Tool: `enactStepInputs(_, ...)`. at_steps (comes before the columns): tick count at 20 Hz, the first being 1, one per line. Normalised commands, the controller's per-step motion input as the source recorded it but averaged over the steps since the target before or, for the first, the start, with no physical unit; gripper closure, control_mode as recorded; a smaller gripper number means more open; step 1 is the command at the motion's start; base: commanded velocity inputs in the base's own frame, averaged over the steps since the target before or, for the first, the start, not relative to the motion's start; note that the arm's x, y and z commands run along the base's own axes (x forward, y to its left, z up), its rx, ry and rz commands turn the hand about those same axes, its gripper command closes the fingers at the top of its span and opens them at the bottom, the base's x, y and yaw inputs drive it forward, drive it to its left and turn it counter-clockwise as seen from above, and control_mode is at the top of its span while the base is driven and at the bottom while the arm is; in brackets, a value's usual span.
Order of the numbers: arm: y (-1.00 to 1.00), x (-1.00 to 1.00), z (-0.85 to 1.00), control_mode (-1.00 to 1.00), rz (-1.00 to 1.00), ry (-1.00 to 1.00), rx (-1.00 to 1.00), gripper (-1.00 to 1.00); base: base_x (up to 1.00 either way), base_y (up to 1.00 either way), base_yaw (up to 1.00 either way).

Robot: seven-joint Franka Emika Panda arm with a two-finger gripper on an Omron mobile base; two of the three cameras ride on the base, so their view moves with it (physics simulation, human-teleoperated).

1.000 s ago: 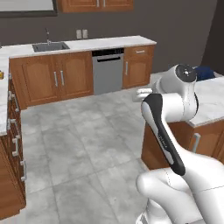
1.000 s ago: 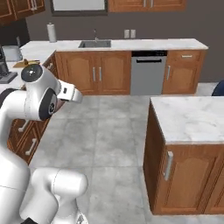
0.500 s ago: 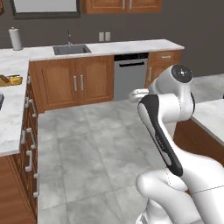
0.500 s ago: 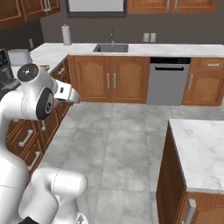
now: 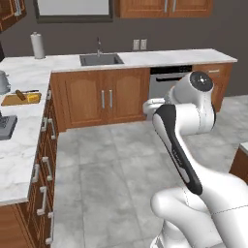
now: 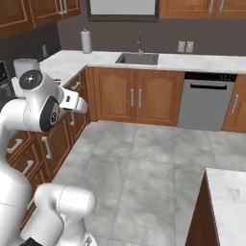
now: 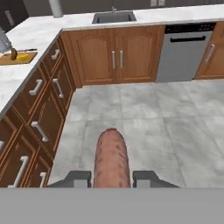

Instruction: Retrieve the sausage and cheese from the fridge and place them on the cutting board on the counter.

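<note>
A smooth reddish-brown sausage (image 7: pixel 111 158), cylindrical with a rounded end, is clamped between the two dark finger tips of the gripper (image 7: pixel 112 178) and is seen pointing away from the hand over the grey tiled floor (image 7: pixel 144 113). A small light-brown wooden cutting board (image 5: pixel 20 99) is seen on the white grey-veined marble counter (image 5: pixel 24 140) to the left, with a bright yellow cheese wedge (image 5: pixel 33 98) and a short brown piece (image 5: pixel 20 95) lying on it.

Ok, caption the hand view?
Gripper shut on the sausage, facing the sink-side cabinets.
</note>
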Motion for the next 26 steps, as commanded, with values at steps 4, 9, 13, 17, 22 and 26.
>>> enactStepInputs(4,0.0,0.0,0.0,1.0,0.0,0.0,0.0,1.0,0.85,0.0,0.23)
enactStepInputs(9,0.0,0.0,0.0,1.0,0.0,0.0,0.0,1.0,0.87,0.0,0.21)
enactStepInputs(13,0.0,0.0,0.0,1.0,0.0,0.0,0.0,1.0,0.87,0.0,0.22)
enactStepInputs(17,0.0,0.0,0.0,1.0,0.0,0.0,0.0,1.0,0.87,0.0,0.23)
enactStepInputs(22,0.0,0.0,0.0,1.0,0.0,0.0,0.0,1.0,0.86,0.0,0.23)
enactStepInputs(26,0.0,0.0,0.0,1.0,0.0,0.0,0.0,1.0,0.84,0.0,0.27)
